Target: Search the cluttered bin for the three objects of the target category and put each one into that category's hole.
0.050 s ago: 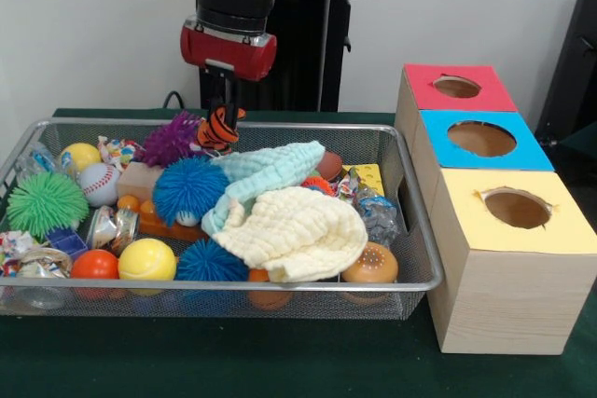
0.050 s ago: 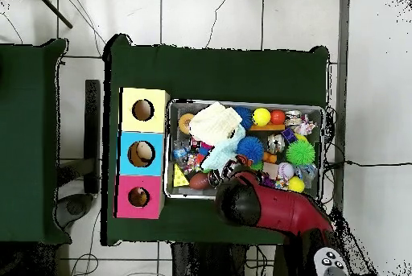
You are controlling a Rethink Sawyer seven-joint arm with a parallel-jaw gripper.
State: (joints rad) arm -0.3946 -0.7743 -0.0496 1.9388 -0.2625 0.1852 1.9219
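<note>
From where I stand, the gripper (image 1: 222, 116) hangs over the far side of the wire bin (image 1: 422, 258) with an orange-and-black striped toy (image 1: 217, 130) pinched between its fingers, lifted just above the clutter beside a purple spiky ball (image 1: 171, 140). So the claw is clenched on that toy (a tiger, I would guess, though it is too small to be sure).

The three boxes stand in a row beside the bin: the red box (image 1: 455, 88), the blue box (image 1: 481, 140) and the yellow box (image 1: 516, 209), each with a hole on top. I see nothing resting in the holes, so I cannot tell whether anything has gone in.

My guess is that this toy is one of the three targets, still to be carried over and dropped. The bin remains heaped with balls and cloths (including a cream cloth (image 1: 294, 233)) that may hide the rest.
</note>
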